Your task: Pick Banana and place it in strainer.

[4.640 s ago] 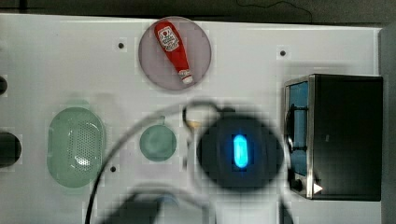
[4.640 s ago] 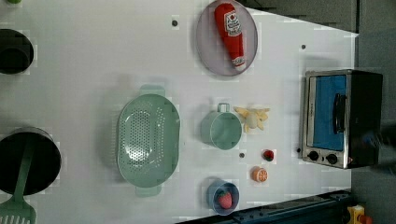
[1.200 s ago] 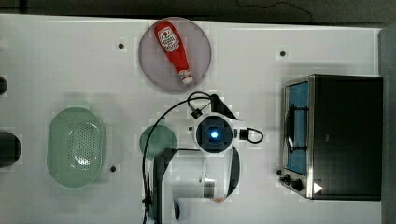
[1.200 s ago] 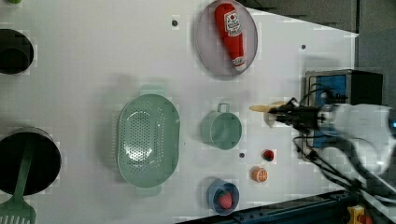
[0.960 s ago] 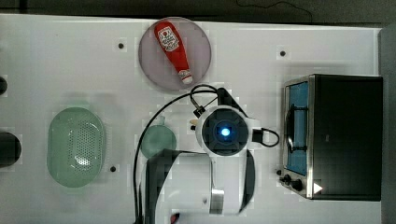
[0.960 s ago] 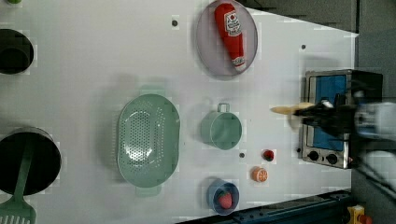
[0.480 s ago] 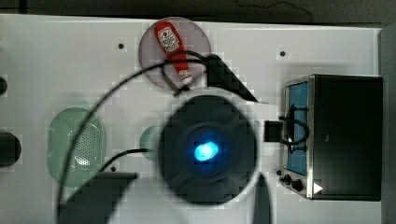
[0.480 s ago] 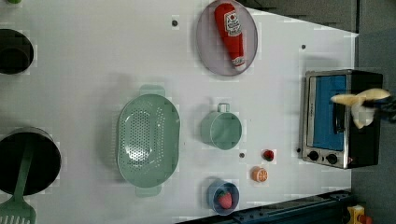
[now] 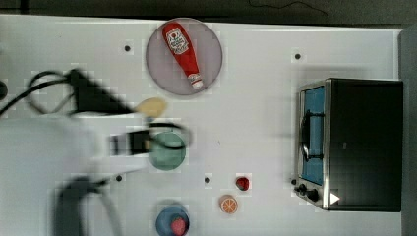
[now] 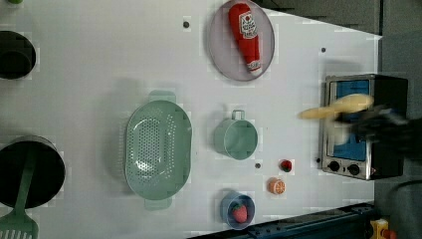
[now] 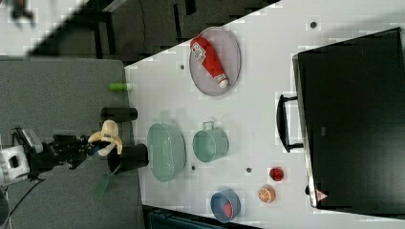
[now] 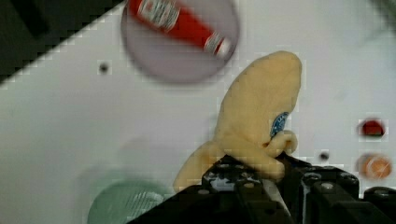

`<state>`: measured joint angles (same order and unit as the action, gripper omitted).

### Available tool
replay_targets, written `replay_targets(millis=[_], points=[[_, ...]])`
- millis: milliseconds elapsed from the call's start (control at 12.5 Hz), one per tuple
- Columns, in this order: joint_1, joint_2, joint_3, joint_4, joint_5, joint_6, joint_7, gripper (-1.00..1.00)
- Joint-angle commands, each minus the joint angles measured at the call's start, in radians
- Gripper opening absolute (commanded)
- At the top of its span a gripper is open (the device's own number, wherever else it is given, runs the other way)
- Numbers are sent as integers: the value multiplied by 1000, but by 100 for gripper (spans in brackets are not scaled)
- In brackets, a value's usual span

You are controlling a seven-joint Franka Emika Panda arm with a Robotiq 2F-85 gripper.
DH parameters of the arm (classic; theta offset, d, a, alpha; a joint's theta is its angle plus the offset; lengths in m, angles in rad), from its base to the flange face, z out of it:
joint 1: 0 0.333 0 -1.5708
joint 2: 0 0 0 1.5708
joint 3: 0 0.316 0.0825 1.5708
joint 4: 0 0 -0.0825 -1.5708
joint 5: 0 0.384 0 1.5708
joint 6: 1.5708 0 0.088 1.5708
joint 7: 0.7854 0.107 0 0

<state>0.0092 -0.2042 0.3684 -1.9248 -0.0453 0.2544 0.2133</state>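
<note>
My gripper (image 12: 261, 170) is shut on the banana (image 12: 259, 121), a pale yellow toy bunch that sticks out past the black fingers. The banana (image 11: 107, 137) hangs high above the table. In the top view the banana (image 9: 152, 106) sits just above the teal cup (image 9: 167, 151), and my blurred arm hides the strainer. In the left view the banana (image 10: 338, 106) and gripper (image 10: 351, 118) show in front of the oven. The strainer (image 10: 158, 149), a mint-green oval basket with holes, rests with nothing in it at the left view's centre left, and it also shows as the strainer (image 11: 165, 151).
A ketchup bottle (image 9: 183, 51) lies on a grey plate (image 9: 209, 73). A toaster oven (image 9: 351, 142) stands at the top view's right. A strawberry (image 9: 241, 183), an orange slice (image 9: 228, 204) and a blue bowl (image 9: 164, 221) sit near the front edge. Black pots (image 10: 15, 55) stand at the left view's left.
The banana left the table beside the teal cup and rose in my shut gripper. The arm swung to the top view's left, over the strainer side.
</note>
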Motion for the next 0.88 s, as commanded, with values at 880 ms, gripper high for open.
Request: replay_targets(millis=[880], points=[[70, 525, 327, -110, -164, 449, 780, -51]])
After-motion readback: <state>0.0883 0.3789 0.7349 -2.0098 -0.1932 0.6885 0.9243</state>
